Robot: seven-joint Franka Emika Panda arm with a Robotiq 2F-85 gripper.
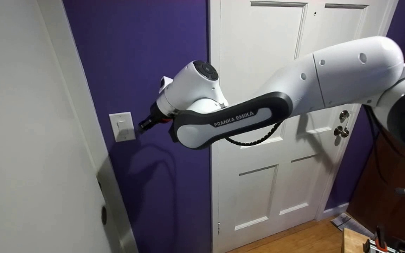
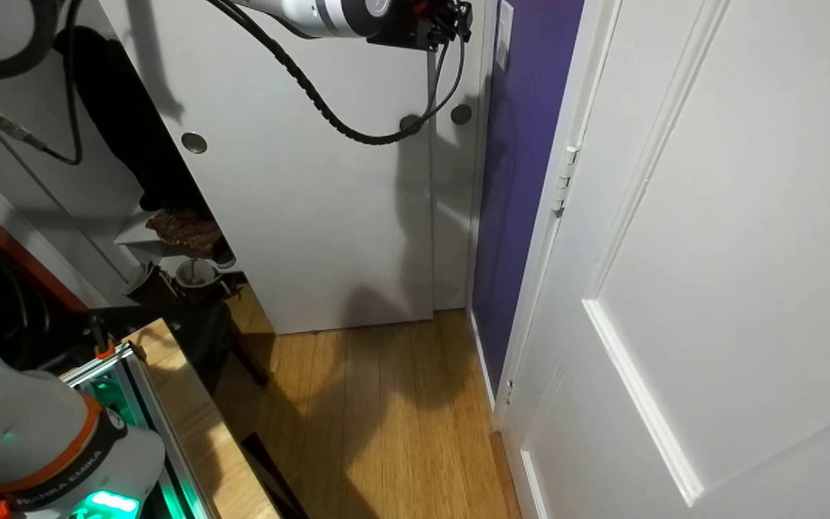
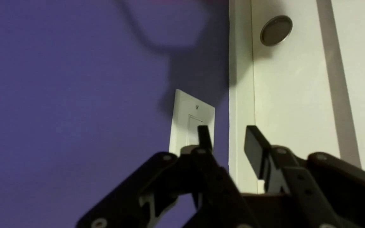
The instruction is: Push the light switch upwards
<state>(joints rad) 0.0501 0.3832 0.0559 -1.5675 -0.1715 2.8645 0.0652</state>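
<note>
The light switch (image 1: 122,125) is a white rocker in a white rectangular plate on the purple wall. Its plate shows edge-on in an exterior view (image 2: 504,34). In the wrist view the switch (image 3: 193,129) stands behind my left-hand finger, which hides its lower part. My gripper (image 3: 227,139) is open, with nothing between its two black fingers. In an exterior view the gripper (image 1: 142,129) is beside the plate, near the height of its lower half. The fingertips look close to the plate, but contact cannot be told. In an exterior view the gripper (image 2: 458,21) is at the top edge.
The purple wall (image 1: 174,175) lies between a white panelled door (image 1: 258,189) and white trim (image 3: 241,126) by the sliding closet doors (image 2: 328,216). A dark cable (image 2: 328,115) hangs below the wrist. A wooden tabletop (image 2: 199,425) bears the robot base.
</note>
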